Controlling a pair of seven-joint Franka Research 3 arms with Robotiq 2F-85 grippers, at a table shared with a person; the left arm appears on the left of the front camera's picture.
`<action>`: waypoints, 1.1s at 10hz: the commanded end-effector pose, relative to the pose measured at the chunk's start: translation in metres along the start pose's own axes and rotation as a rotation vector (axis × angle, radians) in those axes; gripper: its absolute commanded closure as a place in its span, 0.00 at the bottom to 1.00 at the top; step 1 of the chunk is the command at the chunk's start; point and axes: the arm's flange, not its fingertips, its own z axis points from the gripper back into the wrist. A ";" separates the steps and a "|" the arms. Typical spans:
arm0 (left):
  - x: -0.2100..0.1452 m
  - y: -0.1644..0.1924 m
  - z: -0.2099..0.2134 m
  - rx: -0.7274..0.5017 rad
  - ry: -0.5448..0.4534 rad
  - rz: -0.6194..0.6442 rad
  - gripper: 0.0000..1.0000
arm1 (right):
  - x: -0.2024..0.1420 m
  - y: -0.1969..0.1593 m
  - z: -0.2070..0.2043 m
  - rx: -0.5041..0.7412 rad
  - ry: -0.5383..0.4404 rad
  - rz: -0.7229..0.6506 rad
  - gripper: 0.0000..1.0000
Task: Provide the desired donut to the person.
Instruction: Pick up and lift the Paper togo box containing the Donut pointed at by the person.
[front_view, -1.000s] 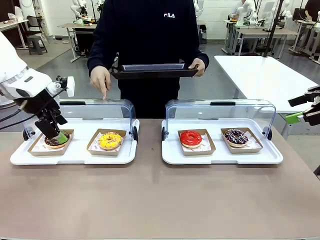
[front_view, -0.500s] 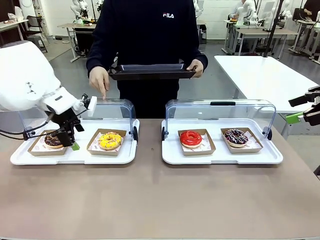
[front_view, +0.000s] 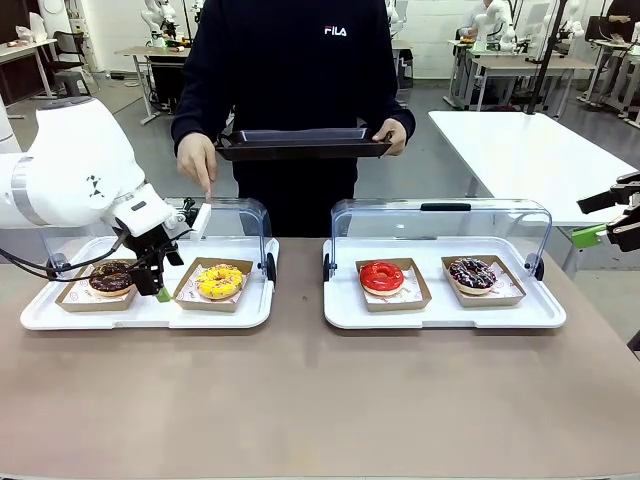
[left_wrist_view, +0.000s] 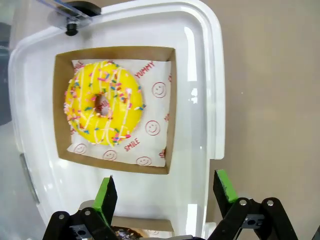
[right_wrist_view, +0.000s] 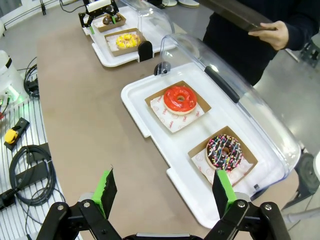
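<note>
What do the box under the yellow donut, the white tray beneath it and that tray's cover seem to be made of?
Donut box: brown cardboard by its look, matte, with folded walls. Its paper liner: thin white paper with red print. White tray: probably plastic, glossy, with bright reflections. Cover: clear, see-through plastic, most likely.

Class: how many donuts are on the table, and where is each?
4. Left tray: chocolate donut on the left, yellow donut on the right. Right tray: red donut on the left, dark sprinkled donut on the right. None looks hidden.
</note>
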 end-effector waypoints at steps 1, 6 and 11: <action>0.001 0.003 -0.003 -0.045 0.003 0.009 0.00 | 0.000 -0.002 -0.002 0.014 -0.028 0.007 0.00; 0.005 0.007 -0.031 -0.071 -0.036 -0.023 0.00 | 0.000 -0.002 -0.002 0.014 -0.028 0.007 0.00; 0.001 0.013 -0.036 -0.058 -0.018 -0.009 0.00 | 0.000 -0.002 -0.002 0.014 -0.028 0.007 0.00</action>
